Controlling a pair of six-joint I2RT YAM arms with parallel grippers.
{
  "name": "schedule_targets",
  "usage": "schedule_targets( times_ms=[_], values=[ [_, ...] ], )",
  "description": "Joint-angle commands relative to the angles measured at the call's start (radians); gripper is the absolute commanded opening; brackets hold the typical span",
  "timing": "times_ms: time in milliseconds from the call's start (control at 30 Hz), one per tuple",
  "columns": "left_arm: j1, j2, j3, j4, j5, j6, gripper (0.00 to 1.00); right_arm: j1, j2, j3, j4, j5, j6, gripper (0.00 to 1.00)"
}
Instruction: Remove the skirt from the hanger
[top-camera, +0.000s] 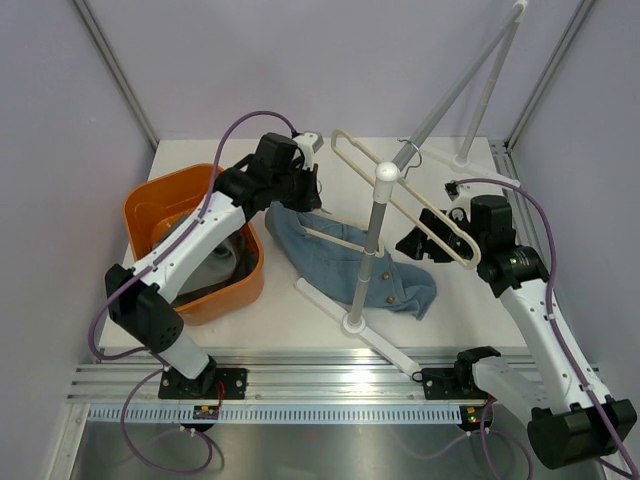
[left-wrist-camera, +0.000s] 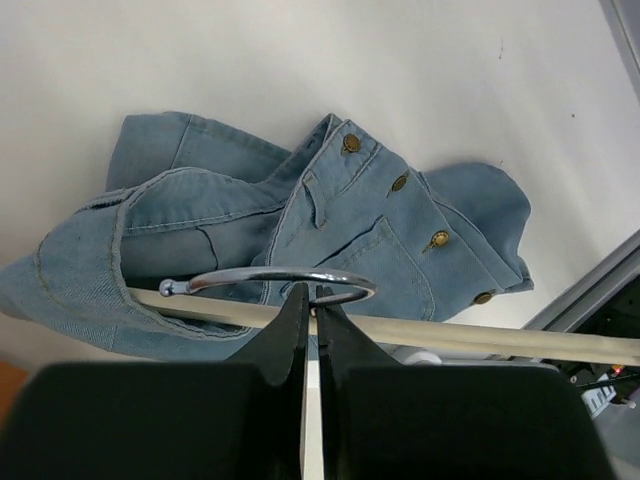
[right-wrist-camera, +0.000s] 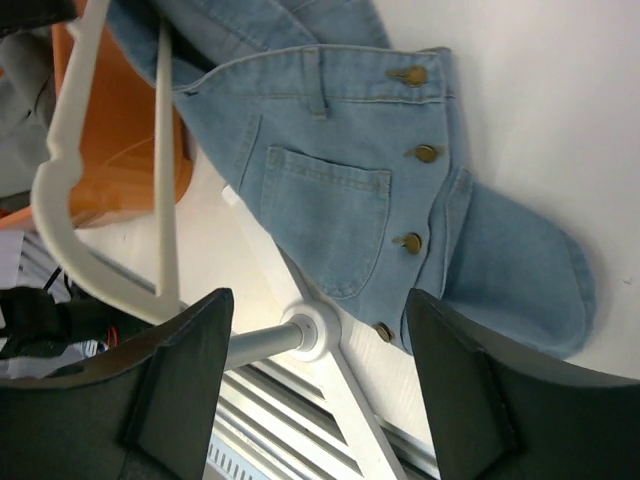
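White table (top-camera: 455, 310) w/ skirt (top-camera: 310, 250); hanger (top-camera: 355, 160) in L gripper (left-wrist-camera: 310, 300), R gripper (right-wrist-camera: 315, 305) wide.

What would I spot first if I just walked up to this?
Probably the blue denim skirt with brass buttons, crumpled mid-table at the foot of a white rack. Next, the bright orange tub on the left, and the left end effector pinched shut on the hanger beside its metal hook.

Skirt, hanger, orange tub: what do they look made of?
The skirt looks like faded blue denim, going by the topstitched seams and brass-looking buttons. The hanger has matte cream bars, likely plastic, possibly painted wood; its hook is shiny, chrome-like metal. The tub looks like smooth moulded orange plastic.
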Motion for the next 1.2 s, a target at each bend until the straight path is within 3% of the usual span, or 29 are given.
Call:
schedule_targets(
  times_ms=[0, 133, 200, 367, 600, 1000, 1167],
  values=[
    [-0.019, 0.037, 0.094, -0.003, -0.062, 0.041, 0.00, -0.008, 0.051, 0.013, 0.128, -0.136, -0.036, 0.76],
    [-0.054, 0.115, 0.166, -0.036, -0.082, 0.023, 0.00, -0.008, 0.091, 0.010, 0.210, -0.232, -0.031, 0.58],
    [-0.063, 0.161, 0.208, -0.057, -0.094, 0.009, 0.00, -0.008, 0.114, 0.019, 0.218, -0.274, -0.033, 0.55],
    [-0.068, 0.233, 0.285, -0.106, -0.112, 0.003, 0.00, -0.010, 0.088, 0.022, 0.215, -0.271, -0.060, 0.58],
    [-0.077, 0.238, 0.279, -0.097, -0.088, 0.001, 0.00, -0.008, 0.076, 0.016, 0.235, -0.303, -0.060, 0.64],
    [-0.091, 0.226, 0.298, -0.089, -0.040, -0.015, 0.00, -0.007, 0.131, -0.033, 0.316, -0.392, -0.008, 0.61],
    [-0.096, 0.245, 0.338, -0.094, -0.016, -0.044, 0.00, 0.068, 0.194, -0.027, 0.297, -0.306, -0.008, 0.59]
  ],
)
